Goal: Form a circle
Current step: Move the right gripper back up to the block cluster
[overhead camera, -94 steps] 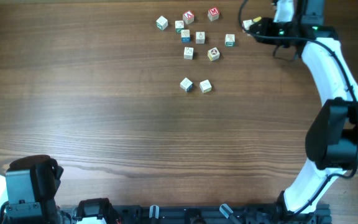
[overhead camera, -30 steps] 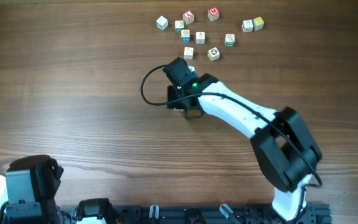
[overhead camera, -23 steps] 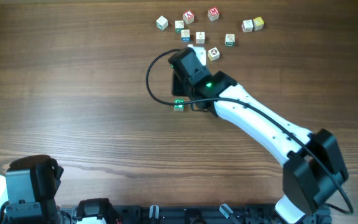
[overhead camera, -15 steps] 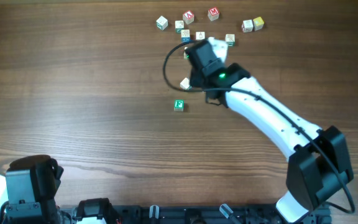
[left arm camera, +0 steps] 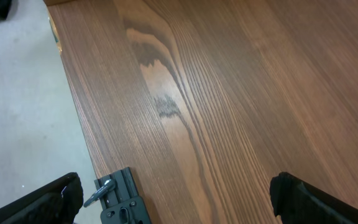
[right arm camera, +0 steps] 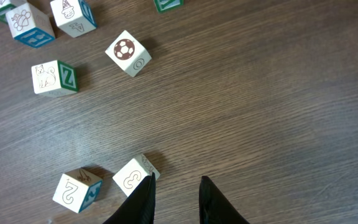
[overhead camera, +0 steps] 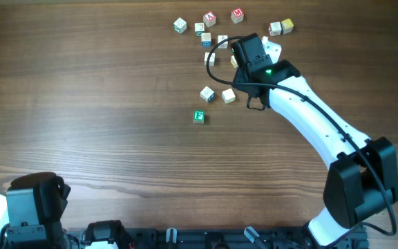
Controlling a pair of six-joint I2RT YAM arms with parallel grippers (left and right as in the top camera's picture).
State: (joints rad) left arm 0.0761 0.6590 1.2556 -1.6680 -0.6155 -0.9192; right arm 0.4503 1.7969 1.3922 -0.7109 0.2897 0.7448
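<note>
The circle is a small group of three cubes: a pale cube marked 2 (overhead camera: pixel 206 93) (right arm camera: pixel 76 188), a pale cube marked 3 (overhead camera: pixel 229 96) (right arm camera: pixel 132 176) and a green cube with a white letter (overhead camera: pixel 199 117) lower left of them. They do not close into a ring. My right gripper (overhead camera: pixel 252 104) (right arm camera: pixel 176 180) hangs just right of the 3 cube, jaws a narrow gap apart with only bare wood between them. Its left fingertip (right arm camera: pixel 146 186) overlaps that cube's corner; whether they touch I cannot tell. My left gripper (left arm camera: pixel 176 199) stands wide open and empty at the table's near left corner.
Loose letter cubes lie scattered at the back: a Z cube (right arm camera: pixel 53 78), a football cube (right arm camera: pixel 128 53), two red-faced ones (overhead camera: pixel 209 19) (overhead camera: pixel 237 14) and a pair at the far right (overhead camera: pixel 276 28). The right arm (overhead camera: pixel 309 117) crosses the right half. The table's edge (left arm camera: pixel 73 106) shows left.
The right gripper has let go of the green cube and drawn back up and to the right, uncovering the two pale cubes. Its jaws have narrowed. The left arm has not moved.
</note>
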